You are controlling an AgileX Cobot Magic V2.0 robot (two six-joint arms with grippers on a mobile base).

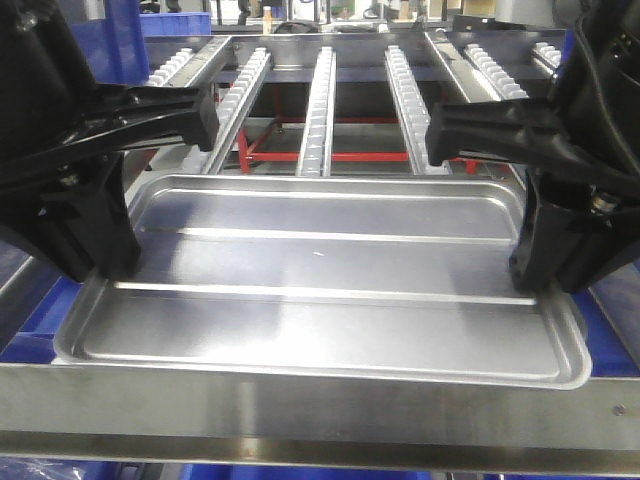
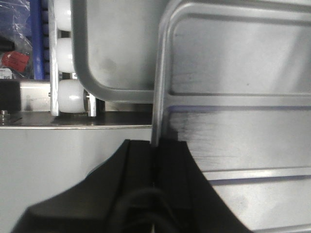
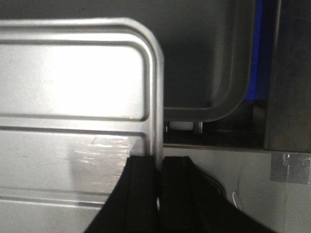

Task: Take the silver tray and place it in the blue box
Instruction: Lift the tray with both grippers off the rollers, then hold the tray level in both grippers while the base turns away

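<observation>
The silver tray (image 1: 320, 290) lies level across the middle of the front view, its two long ridges running left to right. My left gripper (image 1: 105, 272) is shut on its left rim and my right gripper (image 1: 537, 285) on its right rim. The left wrist view has the gripper (image 2: 155, 143) pinching the tray's rim (image 2: 163, 73) edge-on. In the right wrist view the gripper (image 3: 159, 162) pinches the rim (image 3: 156, 97) the same way. Blue plastic (image 1: 35, 325) shows low beside both tray ends. I cannot tell whether it is the blue box.
A second metal tray (image 2: 116, 58) lies under the held one, its corner also showing under the right end (image 3: 214, 73). White rollers (image 2: 70, 94) and steel roller rails (image 1: 320, 100) over a red frame (image 1: 350, 157) run behind. A steel bar (image 1: 300, 410) crosses in front.
</observation>
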